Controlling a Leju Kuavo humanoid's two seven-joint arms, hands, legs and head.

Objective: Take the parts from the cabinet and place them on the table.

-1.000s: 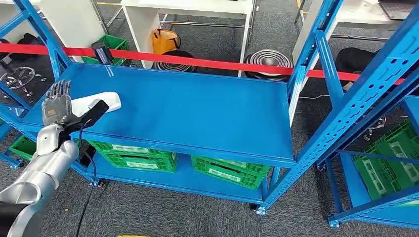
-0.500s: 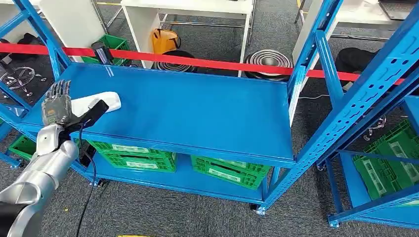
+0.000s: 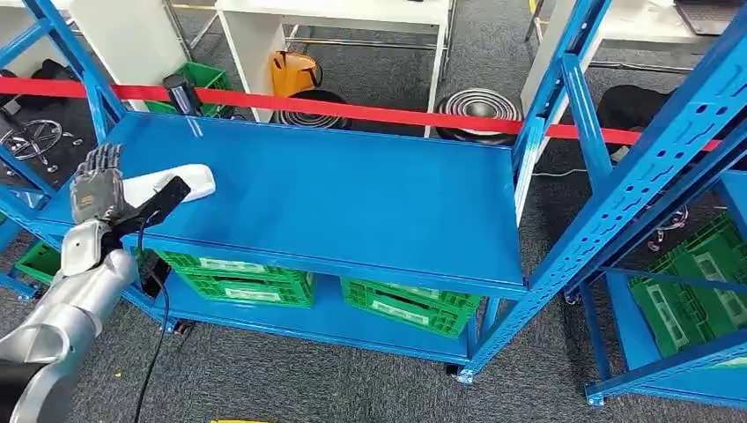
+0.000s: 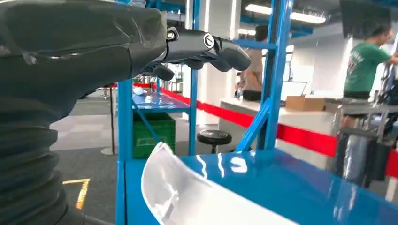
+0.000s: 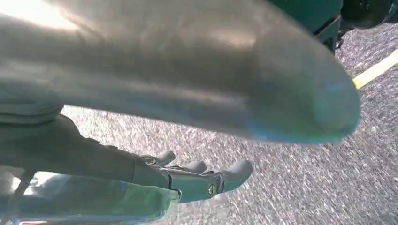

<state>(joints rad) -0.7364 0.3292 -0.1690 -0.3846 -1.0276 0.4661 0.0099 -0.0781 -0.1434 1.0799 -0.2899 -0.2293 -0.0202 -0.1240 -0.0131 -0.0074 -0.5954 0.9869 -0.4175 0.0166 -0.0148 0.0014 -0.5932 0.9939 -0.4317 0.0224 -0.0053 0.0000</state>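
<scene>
My left hand (image 3: 95, 183) sits raised at nine o'clock, fingers upright and spread, gripping nothing. My right hand (image 5: 197, 176) hangs low, fingers loosely extended.

Bright blue on the shelf (image 3: 352, 194) and on the perforated uprights (image 3: 652, 167) of the rack. White, glossy, on the curved part (image 3: 172, 182) at the shelf's left end. Dark grey over the left hand (image 3: 95, 189), silver along the left arm (image 3: 62, 317), black on its cable (image 3: 154, 352). Green, with pale labels, on the crates (image 3: 238, 280) beneath the shelf. Red on the barrier tape (image 3: 352, 110). Speckled grey on the carpet (image 3: 308, 388). Orange on a bag (image 3: 293, 72). Concentric black and silver rings on a round disc (image 3: 478, 107). Dark grey on the right hand (image 5: 197, 178), over grey flecked floor with a yellow stripe (image 5: 375, 70).
</scene>
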